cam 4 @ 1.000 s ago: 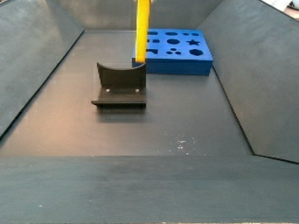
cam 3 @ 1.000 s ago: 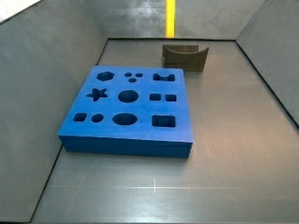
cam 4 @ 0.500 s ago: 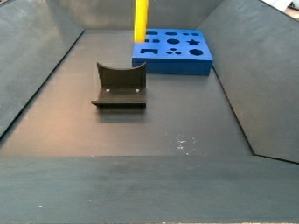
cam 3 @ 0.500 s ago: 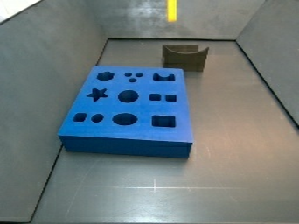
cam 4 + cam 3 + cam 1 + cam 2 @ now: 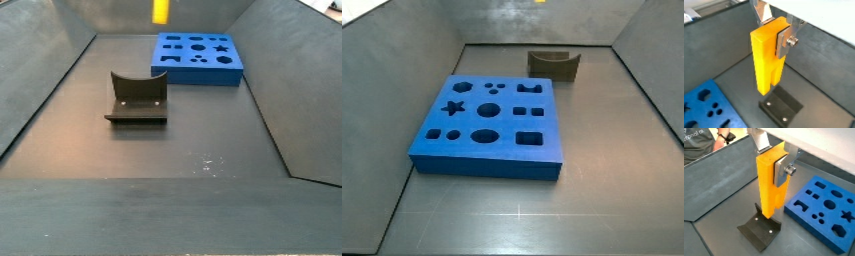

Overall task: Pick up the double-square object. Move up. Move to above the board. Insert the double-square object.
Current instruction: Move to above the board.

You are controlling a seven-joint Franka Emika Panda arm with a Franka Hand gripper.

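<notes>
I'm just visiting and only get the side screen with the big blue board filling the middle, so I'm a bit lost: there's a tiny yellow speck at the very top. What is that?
Observer: It's the double-square object, a yellow bar; both wrist views show the gripper clamped on its upper part.
Operator: Is it still in its stand?
Observer: No. A side view shows its lower end hanging well above the fixture.
Operator: Is it over the board yet?
Observer: Not yet. In a wrist view the bar hangs above the fixture, with the board off to the side.
</notes>
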